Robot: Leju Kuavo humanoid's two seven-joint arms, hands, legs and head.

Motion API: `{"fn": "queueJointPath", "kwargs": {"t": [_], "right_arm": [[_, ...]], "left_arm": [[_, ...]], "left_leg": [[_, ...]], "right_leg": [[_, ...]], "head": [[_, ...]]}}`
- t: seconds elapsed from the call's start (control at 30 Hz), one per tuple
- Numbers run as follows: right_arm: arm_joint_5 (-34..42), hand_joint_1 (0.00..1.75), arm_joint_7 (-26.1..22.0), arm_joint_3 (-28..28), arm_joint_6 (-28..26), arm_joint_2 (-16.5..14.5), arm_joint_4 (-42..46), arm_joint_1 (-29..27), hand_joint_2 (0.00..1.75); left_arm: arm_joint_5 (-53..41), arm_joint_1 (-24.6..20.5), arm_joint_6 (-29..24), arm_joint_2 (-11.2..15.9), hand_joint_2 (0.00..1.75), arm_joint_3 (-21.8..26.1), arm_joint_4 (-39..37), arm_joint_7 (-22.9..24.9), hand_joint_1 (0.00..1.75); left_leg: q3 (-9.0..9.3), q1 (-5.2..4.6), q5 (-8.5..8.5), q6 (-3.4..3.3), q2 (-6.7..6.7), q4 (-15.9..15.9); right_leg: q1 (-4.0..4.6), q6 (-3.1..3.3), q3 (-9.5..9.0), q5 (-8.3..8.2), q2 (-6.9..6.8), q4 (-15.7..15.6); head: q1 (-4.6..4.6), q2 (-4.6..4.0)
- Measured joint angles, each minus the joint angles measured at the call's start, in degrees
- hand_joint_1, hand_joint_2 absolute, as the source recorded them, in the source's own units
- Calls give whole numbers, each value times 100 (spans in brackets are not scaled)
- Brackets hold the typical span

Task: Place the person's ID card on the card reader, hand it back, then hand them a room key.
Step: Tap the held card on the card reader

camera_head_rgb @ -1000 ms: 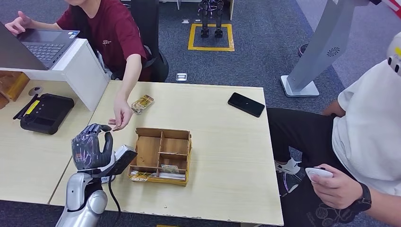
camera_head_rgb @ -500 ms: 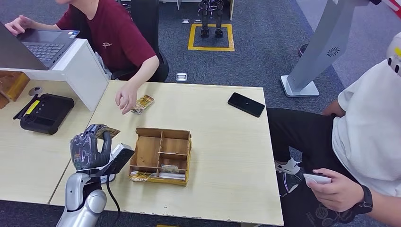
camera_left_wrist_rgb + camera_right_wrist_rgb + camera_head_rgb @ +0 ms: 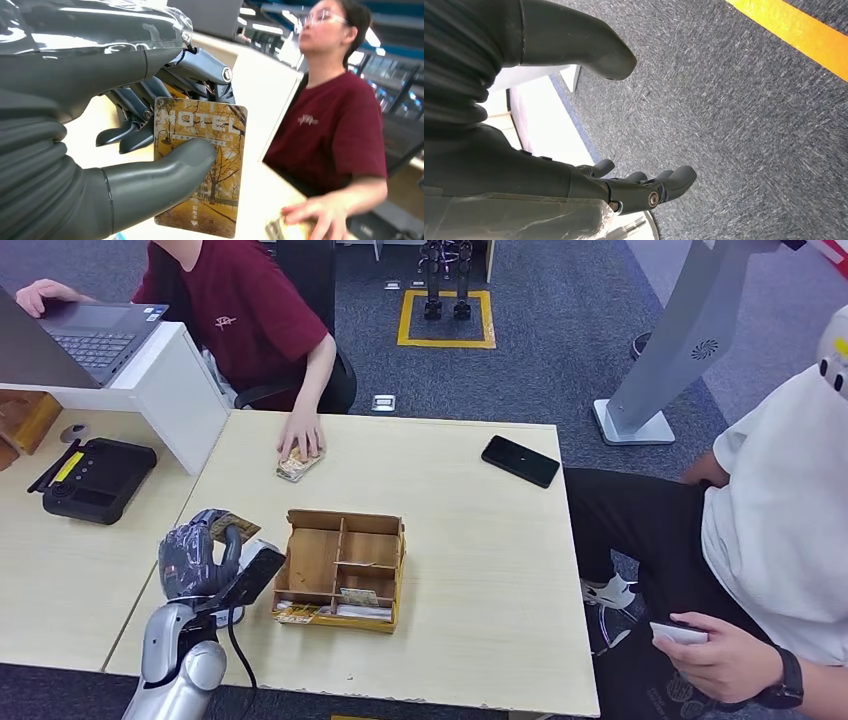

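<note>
My left hand is raised over the table's near left corner and pinches a card between thumb and fingers. In the left wrist view the card shows an autumn tree photo and the word HOTEL, with my thumb pressed on its face. Just under that hand a small dark device with a cable is fixed to my wrist. A black terminal sits on the left desk. My right hand hangs over grey carpet, fingers apart, holding nothing.
A wooden divided box holds more cards in its front slots. The person in red rests a hand on a card stack. A black phone lies far right. A seated person in white is at the right.
The person in red let go of the card into my left hand and drew their hand back to the card stack. My left hand, holding the card, shifted slightly down.
</note>
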State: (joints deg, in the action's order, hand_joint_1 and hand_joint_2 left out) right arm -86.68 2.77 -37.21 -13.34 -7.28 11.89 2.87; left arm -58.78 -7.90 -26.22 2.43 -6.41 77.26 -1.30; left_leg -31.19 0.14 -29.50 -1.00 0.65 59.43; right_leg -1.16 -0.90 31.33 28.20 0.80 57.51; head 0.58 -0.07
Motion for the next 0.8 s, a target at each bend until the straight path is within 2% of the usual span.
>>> {"fn": "queueJointPath", "kwargs": {"t": [0.2,0.53,0.8], "right_arm": [[22,0,-32,-21,-21,0,0,-4,175],[44,0,-54,-83,-37,0,0,-33,175],[15,0,-54,-96,-38,0,0,-35,175]], "left_arm": [[196,221,220,16,175,1,-8,-49,175],[261,691,184,114,175,315,5,-101,175],[172,855,43,135,175,614,5,-111,175]], "left_leg": [[-1,0,0,0,0,0],[-1,1,0,0,0,-1],[-1,1,2,-2,1,-1]], "right_leg": [[0,0,0,0,0,0],[0,0,0,0,0,0],[0,0,-1,0,-1,0]], "head": [[1,0],[1,0],[1,0]]}}
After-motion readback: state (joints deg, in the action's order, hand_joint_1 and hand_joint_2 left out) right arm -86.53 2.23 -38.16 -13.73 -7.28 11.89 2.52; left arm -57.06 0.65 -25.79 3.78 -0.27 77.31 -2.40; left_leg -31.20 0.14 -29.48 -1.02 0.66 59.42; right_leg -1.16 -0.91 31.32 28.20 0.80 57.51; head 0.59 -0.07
